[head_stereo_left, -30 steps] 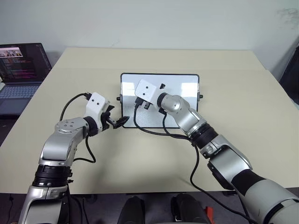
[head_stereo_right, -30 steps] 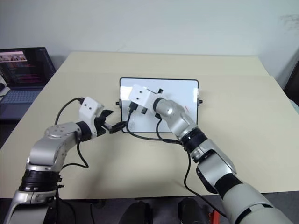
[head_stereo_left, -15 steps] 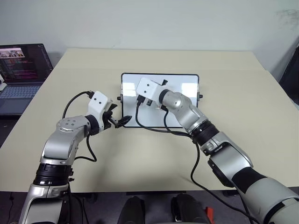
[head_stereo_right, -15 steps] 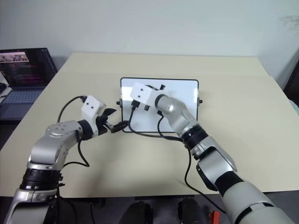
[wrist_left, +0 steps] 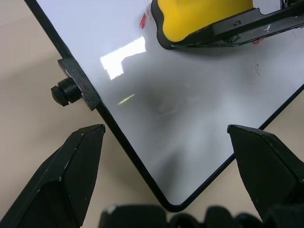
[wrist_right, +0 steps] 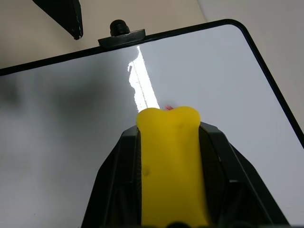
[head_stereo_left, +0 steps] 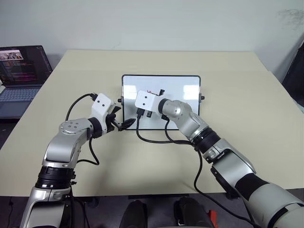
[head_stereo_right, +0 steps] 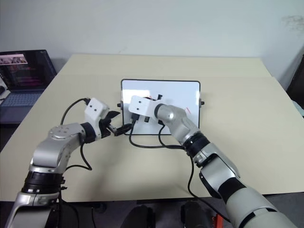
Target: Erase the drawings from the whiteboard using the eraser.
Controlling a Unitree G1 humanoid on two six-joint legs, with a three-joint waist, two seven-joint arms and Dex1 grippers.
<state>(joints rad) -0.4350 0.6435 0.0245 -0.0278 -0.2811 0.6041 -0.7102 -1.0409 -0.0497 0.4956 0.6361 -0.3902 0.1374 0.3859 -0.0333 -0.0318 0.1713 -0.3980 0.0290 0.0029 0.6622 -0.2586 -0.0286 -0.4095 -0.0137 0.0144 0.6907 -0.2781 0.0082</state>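
- The whiteboard (head_stereo_left: 178, 85) stands propped up on the tan table (head_stereo_left: 247, 104), and everything below is placed against it.
- The right gripper (wrist_right: 168, 142) reaches over the board's left half with its fingers clamped on the yellow eraser (wrist_right: 171, 161).
- The eraser's front end sits down on the white surface, touching a small red mark (wrist_right: 168, 108).
- More red drawings (wrist_left: 256, 66) show on the board just beside the eraser.
- The left gripper (wrist_left: 166, 137) has its fingers spread apart, straddling the board's near-left corner, close to the black knob (wrist_left: 64, 91).
- A laptop (head_stereo_left: 21, 71) stands well apart, beyond the board's left side.
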